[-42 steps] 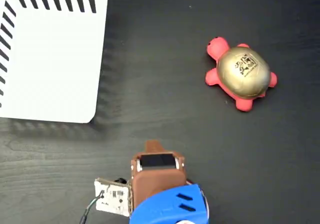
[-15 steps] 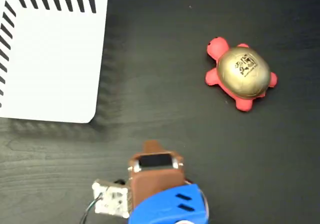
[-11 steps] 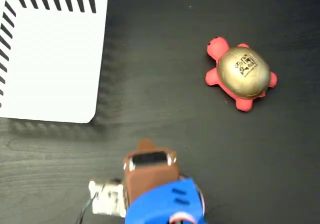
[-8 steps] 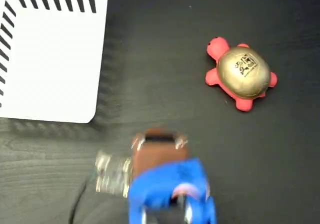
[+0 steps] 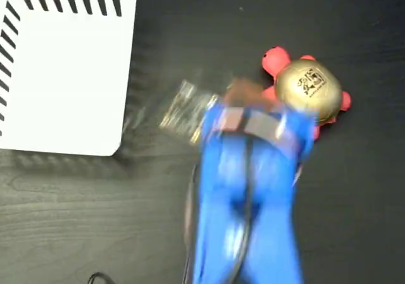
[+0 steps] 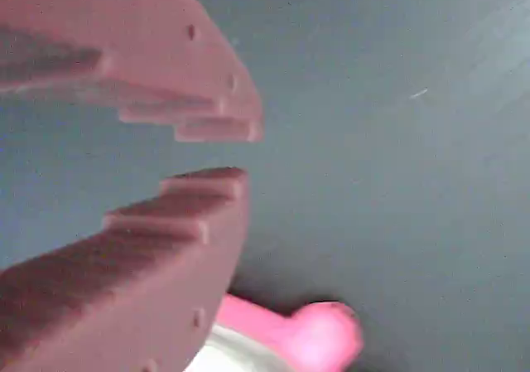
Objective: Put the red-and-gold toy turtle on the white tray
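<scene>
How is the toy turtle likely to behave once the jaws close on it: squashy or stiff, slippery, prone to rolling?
The red-and-gold toy turtle looks soft, so it probably squashes under the gripper. Its glossy domed shell may let the fingers slide off. Its low shape and stubby legs suggest it will slide rather than roll.

You see a small black printed logo [image 5: 311, 81] on the turtle's gold shell [image 5: 308, 94]; too small to read.

Small soft toy turtle [image 5: 308, 85], shiny gold domed shell with black printed logo, coral-red head and legs: seated upright on the dark worktop, upper right in the fixed view, lower-left side hidden. Flat white square tray [image 5: 63, 75], rounded corners, black diagonal edge stripes: upper left, well apart, nothing on it.
</scene>
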`<control>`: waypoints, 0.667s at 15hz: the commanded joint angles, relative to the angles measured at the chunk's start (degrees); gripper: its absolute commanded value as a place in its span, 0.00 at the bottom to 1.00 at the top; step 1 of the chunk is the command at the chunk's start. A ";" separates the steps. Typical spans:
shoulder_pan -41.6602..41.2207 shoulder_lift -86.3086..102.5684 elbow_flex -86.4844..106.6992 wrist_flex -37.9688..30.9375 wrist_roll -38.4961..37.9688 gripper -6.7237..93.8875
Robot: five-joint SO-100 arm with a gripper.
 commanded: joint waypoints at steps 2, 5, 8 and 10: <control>7.91 -14.85 -25.40 8.70 -0.62 0.07; 12.57 -20.13 -34.28 9.14 -5.36 0.07; 13.36 -24.79 -39.46 14.41 -7.56 0.07; 13.45 -26.28 -40.52 16.08 -5.98 0.30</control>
